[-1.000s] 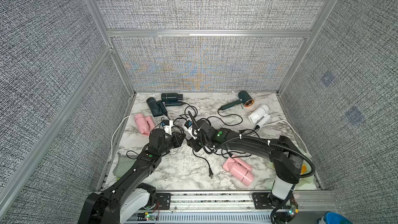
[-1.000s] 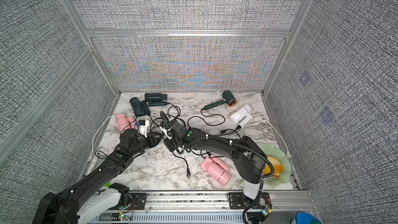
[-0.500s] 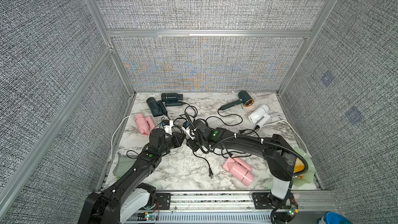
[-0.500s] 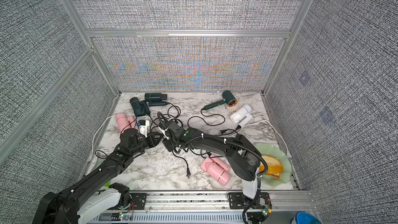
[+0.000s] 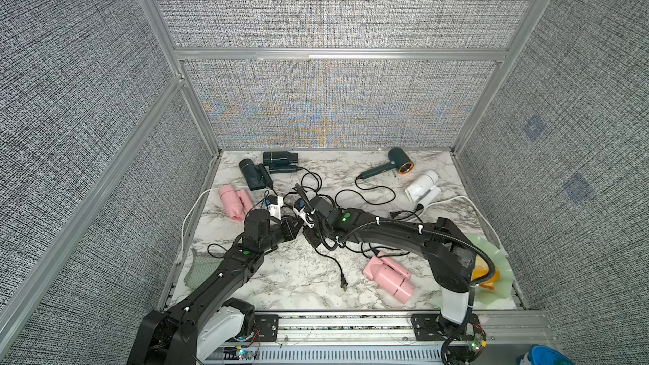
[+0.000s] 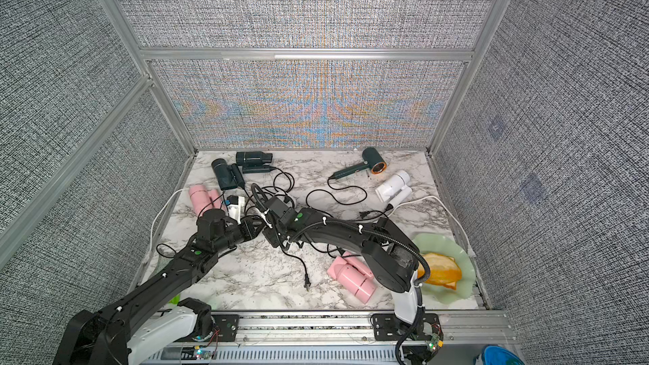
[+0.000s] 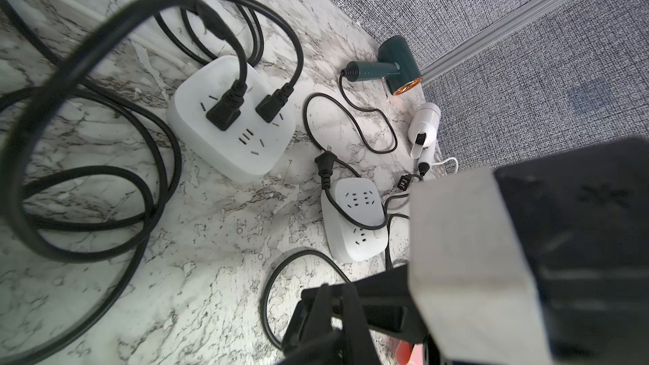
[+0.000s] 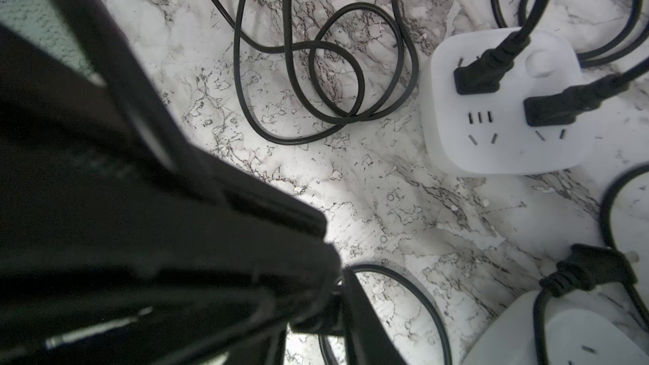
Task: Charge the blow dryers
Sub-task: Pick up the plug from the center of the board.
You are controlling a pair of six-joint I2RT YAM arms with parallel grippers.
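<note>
Six blow dryers lie scattered over the marble bench (image 5: pixel 281 282) in both top views. The copper-ringed dryer (image 5: pixel 399 161) sits by the back wall with the white dryer (image 5: pixel 421 186) just beside it. Two dark dryers (image 5: pixel 280 159) lie well apart from it along the same wall, a pink dryer (image 5: pixel 231 198) near those, and a second pink dryer (image 5: pixel 388 275) well apart from it toward the robot. Mid-bench, also well apart from the copper-ringed dryer, the left end effector (image 5: pixel 293 232) and the right end effector (image 5: pixel 309 237) meet almost tip to tip. The left wrist view looks toward the copper-ringed dryer past looping black cords (image 7: pixel 14 184). It shows a socket block (image 7: pixel 246 156) with two seated plugs (image 7: pixel 223 112), a second block (image 7: pixel 354 240), and a loose plug (image 7: pixel 325 166) at that block's edge. The left end effector is closed — on what, if anything, cannot be told. The right wrist view leaves the copper-ringed dryer out of frame and does not settle whether the right end effector is open or closed. The dryers look light, rigid and smooth-barrelled, so likely to slip in a pinch, and their cords look limp and apt to snag. The sounder hold is probably a plug's moulded body — prongs left clear and square to the slots.
</note>
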